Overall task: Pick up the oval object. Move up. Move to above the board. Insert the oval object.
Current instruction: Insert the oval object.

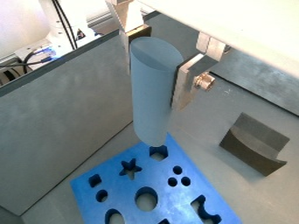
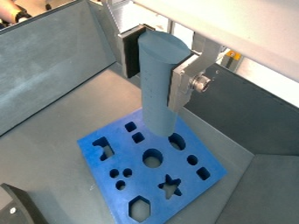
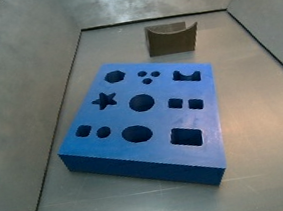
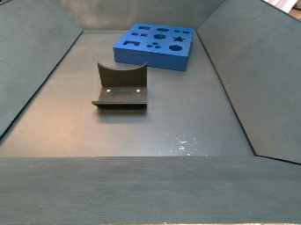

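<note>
A grey walled counter (image 3: 52, 122) carries the thick bright blue board (image 3: 150, 121) with dark shaped cutouts and, well apart, a dark L-shaped fixture (image 4: 121, 86). In both wrist views the claw (image 1: 163, 70) hangs above the board, closed on the tall pale blue-grey oval peg (image 1: 153, 92), held upright

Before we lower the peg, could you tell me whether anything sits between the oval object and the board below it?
Nothing visible does. The gripper holds the oval object upright above the board, with open air beneath its lower end. The dark fixture stands on the floor, apart from the board.
</note>
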You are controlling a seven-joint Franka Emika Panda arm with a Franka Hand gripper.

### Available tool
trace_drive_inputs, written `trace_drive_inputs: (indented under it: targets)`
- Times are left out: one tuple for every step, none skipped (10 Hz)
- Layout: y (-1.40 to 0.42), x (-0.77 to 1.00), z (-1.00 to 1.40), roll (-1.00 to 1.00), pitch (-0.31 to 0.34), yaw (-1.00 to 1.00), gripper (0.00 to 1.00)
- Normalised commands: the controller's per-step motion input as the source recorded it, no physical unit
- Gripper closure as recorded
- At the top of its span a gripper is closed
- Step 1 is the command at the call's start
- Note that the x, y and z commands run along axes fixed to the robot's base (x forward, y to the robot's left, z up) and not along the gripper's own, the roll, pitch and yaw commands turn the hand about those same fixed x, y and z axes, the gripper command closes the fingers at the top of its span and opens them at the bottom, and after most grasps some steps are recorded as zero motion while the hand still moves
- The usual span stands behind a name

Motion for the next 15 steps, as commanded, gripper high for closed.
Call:
trace_drive_inputs:
  targets:
    - [0.0, 0.0, -0.01, 0.0, -0.01, 0.0, 1.0]
    - [0.0, 0.0, 0.0, 0.0, 0.0, 0.01, 1.0]
    - [-0.32, 0.26, -0.2, 0.05, -0.007, -0.36, 1.0]
    - [-0.37, 0.27, -0.29, 0.06, -0.021, -0.66, 1.0]
    - [-0.4, 0.32, -0.37, 0.04, -0.041, -0.61, 1.0]
    - [-0.41, 0.28, -0.58, 0.03, -0.089, -0.13, 1.0]
    - [-0.45, 0.12, -0.6, 0.0, -0.084, 0.0, 1.0]
    - [-0.42, 0.14, -0.63, 0.0, -0.071, 0.09, 1.0]
    - [-0.43, 0.12, -0.57, 0.0, -0.073, 0.09, 1.0]
    - [-0.41, 0.04, -0.47, 0.02, -0.083, 0.09, 1.0]
    - [-0.41, 0.05, -0.45, 0.03, -0.08, 0.08, 1.0]
    - [-0.4, 0.05, -0.45, 0.04, -0.089, 0.07, 1.0]
    - [-0.35, 0.02, -0.44, 0.08, -0.09, 0.1, 1.0]
    - [-0.26, 0.0, -0.38, 0.16, -0.05, 0.2, 1.0]
    - [-0.2, 0.0, -0.42, 0.18, -0.057, 0.23, 1.0]
